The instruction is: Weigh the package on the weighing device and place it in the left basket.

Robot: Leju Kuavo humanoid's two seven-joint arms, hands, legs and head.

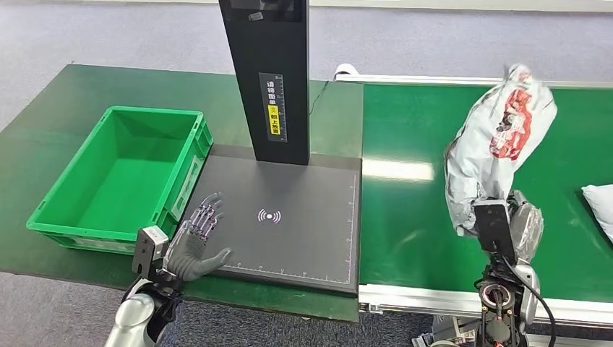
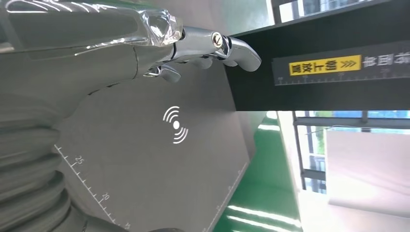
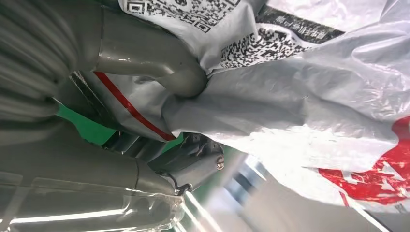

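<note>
The package (image 1: 495, 137) is a grey plastic mailer bag with red print, held upright above the green conveyor. My right hand (image 1: 522, 220) grips its lower end; in the right wrist view the thumb (image 3: 159, 67) presses into the crumpled bag (image 3: 309, 92). The weighing device (image 1: 289, 217) is a dark flat platform with a white signal mark and a black post (image 1: 269, 72) at its back. My left hand (image 1: 196, 242) hovers open at the platform's front left corner, fingers (image 2: 212, 46) spread over the platform (image 2: 159, 159). The green basket (image 1: 87, 220) stands left of the scale.
A green conveyor belt (image 1: 412, 217) runs right of the scale. A second pale parcel (image 1: 600, 206) lies at its right edge. The scale and basket sit on a dark green table (image 1: 43, 123), with grey floor around.
</note>
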